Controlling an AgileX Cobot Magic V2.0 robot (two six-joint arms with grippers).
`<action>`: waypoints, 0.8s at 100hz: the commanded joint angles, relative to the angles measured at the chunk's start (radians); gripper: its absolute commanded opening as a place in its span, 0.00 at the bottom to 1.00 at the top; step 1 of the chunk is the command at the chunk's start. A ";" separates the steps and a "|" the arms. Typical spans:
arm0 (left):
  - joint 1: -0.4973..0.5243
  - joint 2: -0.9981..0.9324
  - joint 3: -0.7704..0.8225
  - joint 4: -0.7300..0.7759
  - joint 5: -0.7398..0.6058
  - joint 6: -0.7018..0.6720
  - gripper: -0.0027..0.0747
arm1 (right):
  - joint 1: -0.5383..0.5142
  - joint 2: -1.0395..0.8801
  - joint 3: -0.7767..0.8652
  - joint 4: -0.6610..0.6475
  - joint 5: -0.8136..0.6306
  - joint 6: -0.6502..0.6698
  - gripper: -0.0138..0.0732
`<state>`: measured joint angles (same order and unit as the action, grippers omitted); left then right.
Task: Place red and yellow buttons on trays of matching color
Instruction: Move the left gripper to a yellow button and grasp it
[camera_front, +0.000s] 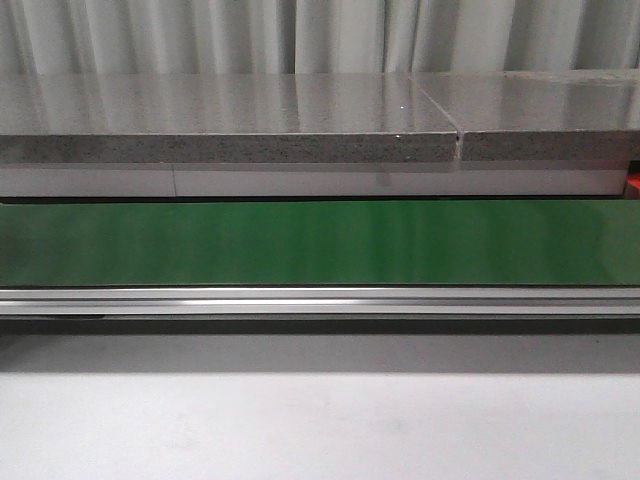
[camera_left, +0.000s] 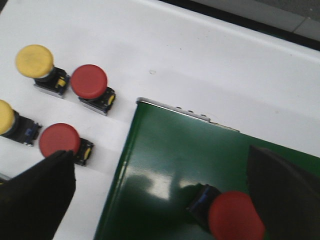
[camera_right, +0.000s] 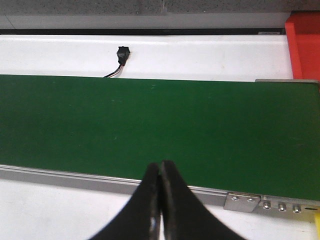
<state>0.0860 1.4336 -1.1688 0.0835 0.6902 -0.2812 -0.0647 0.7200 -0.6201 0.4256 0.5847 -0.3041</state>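
Left gripper (camera_left: 165, 200) is spread wide over the end of the green belt (camera_left: 165, 165), holding nothing; one dark finger (camera_left: 35, 200) sits over the white table (camera_left: 200, 55), the other over the belt. Between them, close to the belt-side finger, a red button (camera_left: 235, 216) lies tipped on the belt, black base pointing away from the cap. Four more buttons stand on the table just off the belt's end: a yellow button (camera_left: 34, 61) beside a second red button (camera_left: 89, 81), and nearer the gripper a cut-off yellow button (camera_left: 5, 117) next to a third red button (camera_left: 60, 140), which is partly behind the table-side finger. Right gripper (camera_right: 159, 210) is pressed together, fingertips touching, empty, hovering at the belt's aluminium rail (camera_right: 65, 176) over a bare stretch of belt. A red tray (camera_right: 305, 45) shows at the far corner past the belt, probably the red target, only its edge is visible. A small black connector (camera_right: 122, 53) with wires lies on the table behind the belt. Front camera sees just the belt and rail; no arms, no buttons.
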 joint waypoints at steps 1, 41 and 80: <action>0.052 -0.050 -0.034 0.003 -0.032 -0.007 0.90 | 0.003 -0.006 -0.024 0.014 -0.054 -0.012 0.08; 0.337 -0.050 0.002 0.007 0.008 -0.007 0.90 | 0.003 -0.006 -0.024 0.014 -0.054 -0.012 0.08; 0.389 0.060 0.035 0.015 -0.018 -0.007 0.90 | 0.003 -0.006 -0.024 0.014 -0.054 -0.012 0.08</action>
<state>0.4723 1.5009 -1.1088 0.0934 0.7180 -0.2812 -0.0647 0.7200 -0.6201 0.4256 0.5847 -0.3041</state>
